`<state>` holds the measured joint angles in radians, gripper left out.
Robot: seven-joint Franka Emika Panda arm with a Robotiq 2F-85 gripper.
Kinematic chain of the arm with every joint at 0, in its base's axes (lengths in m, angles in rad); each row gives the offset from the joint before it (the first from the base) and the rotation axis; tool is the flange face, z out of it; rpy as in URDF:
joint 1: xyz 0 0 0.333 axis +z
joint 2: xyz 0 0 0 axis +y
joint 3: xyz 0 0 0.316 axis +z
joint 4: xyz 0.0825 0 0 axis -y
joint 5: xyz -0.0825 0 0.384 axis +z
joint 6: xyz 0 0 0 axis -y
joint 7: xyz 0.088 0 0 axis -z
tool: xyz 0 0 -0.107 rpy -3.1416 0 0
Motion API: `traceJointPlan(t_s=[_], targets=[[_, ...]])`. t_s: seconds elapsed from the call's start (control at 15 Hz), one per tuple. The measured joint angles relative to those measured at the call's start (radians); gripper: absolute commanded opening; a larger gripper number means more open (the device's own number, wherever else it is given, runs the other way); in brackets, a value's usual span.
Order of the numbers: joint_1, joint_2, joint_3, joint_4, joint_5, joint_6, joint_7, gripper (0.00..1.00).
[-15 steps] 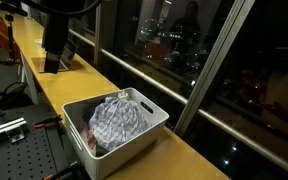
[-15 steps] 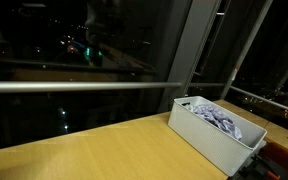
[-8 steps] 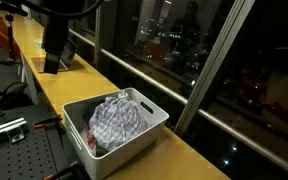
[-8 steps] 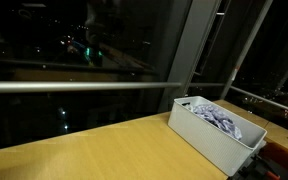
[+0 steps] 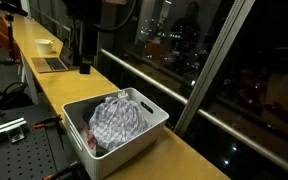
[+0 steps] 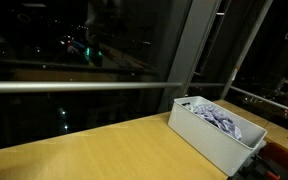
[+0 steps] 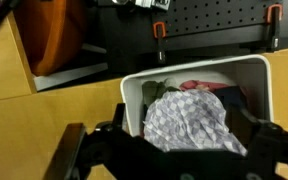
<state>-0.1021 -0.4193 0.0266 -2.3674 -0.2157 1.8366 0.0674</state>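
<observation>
A white plastic bin (image 5: 149,112) stands on the long wooden counter (image 5: 184,150) beside the window. On top of its contents lies a crumpled blue-and-white checked cloth (image 5: 117,118). In the wrist view the checked cloth (image 7: 189,120) covers a red cloth (image 7: 199,86) and a green one (image 7: 157,93). My gripper (image 5: 83,66) hangs from the dark arm above the counter, behind the bin. It is open and holds nothing. In the wrist view the gripper (image 7: 182,148) has its dark fingers (image 7: 112,140) spread on both sides of the checked cloth. An exterior view shows only the bin (image 6: 209,140).
A small bowl (image 5: 46,45) and a flat laptop-like object (image 5: 52,64) lie farther along the counter. A black perforated board (image 7: 214,25) with clamps borders the counter, with an orange object (image 7: 54,40) next to it. Window glass and a rail (image 6: 84,86) run along the far side.
The arm has moved along the counter toward the bin, uncovering the bowl and the flat object behind it. The bin and cloths have not moved.
</observation>
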Motion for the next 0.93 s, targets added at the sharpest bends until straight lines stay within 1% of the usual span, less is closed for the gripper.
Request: traceJointPlan(t_s=[0.27, 0.53, 0.73, 0.93], targets=[[0.006, 0.112, -0.004, 0.059, -0.008, 0.132, -0.044, 1.00], [0.006, 0.246, -0.022, 0.148, -0.018, 0.252, -0.094, 1.00], [0.010, 0.377, -0.024, 0.232, -0.015, 0.332, -0.118, 1.00], [0.040, 0.524, -0.020, 0.306, 0.022, 0.397, -0.120, 1.00]])
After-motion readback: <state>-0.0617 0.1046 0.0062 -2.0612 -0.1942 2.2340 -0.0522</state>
